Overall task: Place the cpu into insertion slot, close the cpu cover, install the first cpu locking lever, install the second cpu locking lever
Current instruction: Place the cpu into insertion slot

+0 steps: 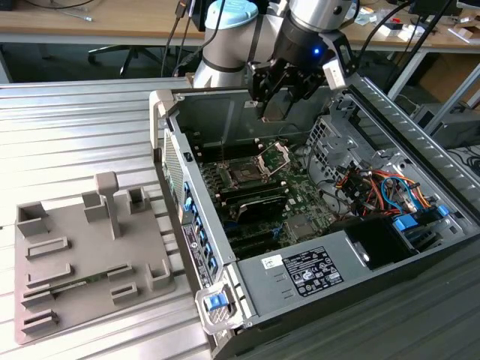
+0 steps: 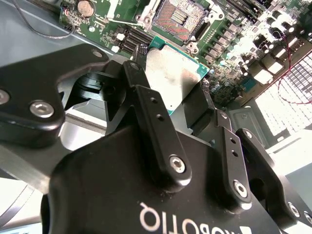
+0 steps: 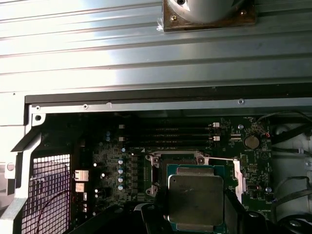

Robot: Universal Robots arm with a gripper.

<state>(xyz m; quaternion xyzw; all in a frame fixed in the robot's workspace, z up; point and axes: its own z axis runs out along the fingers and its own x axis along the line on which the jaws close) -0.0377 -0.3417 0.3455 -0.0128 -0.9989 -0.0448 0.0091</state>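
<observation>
The black two-finger gripper [image 1: 280, 101] is clenched on the cpu [image 1: 272, 111], a small flat square chip with a silvery-grey metal face and a tan-green rim, and holds it above the open grey metal computer case [image 1: 225, 259], apart from the board. The second wrist view gives the grip in detail: two black bolted fingers [image 2: 146, 100] press on opposite edges of the chip [image 2: 170, 78], whose matt metal face is lightly scuffed. Beyond the chip in that view lies the insertion slot [image 2: 181, 17], a square black socket with a dark centre and a metal rim, set in the green circuit board [image 2: 229, 44]. In the first wrist view the chip [image 3: 195, 195] overlaps most of the socket, with long black memory slots [image 3: 168, 130] just beside it and a perforated case wall [image 3: 46, 187] to one side. The exterior view places the cpu cover [image 1: 274, 155], a thin shiny metal frame, tilted up beside the socket [image 1: 244, 175]. The case rests on a ribbed aluminium table [image 1: 75, 127]; a grey moulded fixture tray [image 1: 90, 255] lies at the exterior view's left, and wooden desks [image 1: 112, 22] stand behind.
</observation>
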